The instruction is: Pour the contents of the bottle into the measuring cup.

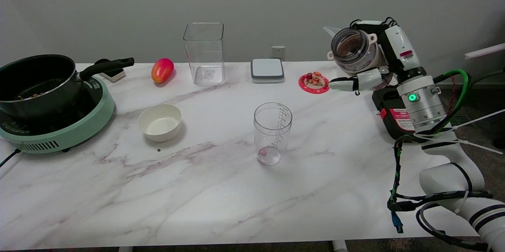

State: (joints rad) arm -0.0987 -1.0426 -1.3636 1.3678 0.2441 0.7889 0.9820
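My right hand [375, 64] holds a clear wide-mouthed bottle [353, 50] in the air above the table's right edge. The bottle is tilted, its open mouth turned toward the camera and left. One finger [349, 83] juts out to the left beneath it. The clear measuring cup [272, 133] stands upright at the middle of the marble table, well to the left of and nearer than the bottle. A small pink bit lies at the cup's bottom.
At the back stand a tall clear container [204, 53], a grey scale [267, 70], a red coaster with figurines [314, 82] and a mango [162, 70]. A white bowl [159, 122] and a pot on a green cooker [47, 98] sit left. A black-red box [394, 116] lies by the arm.
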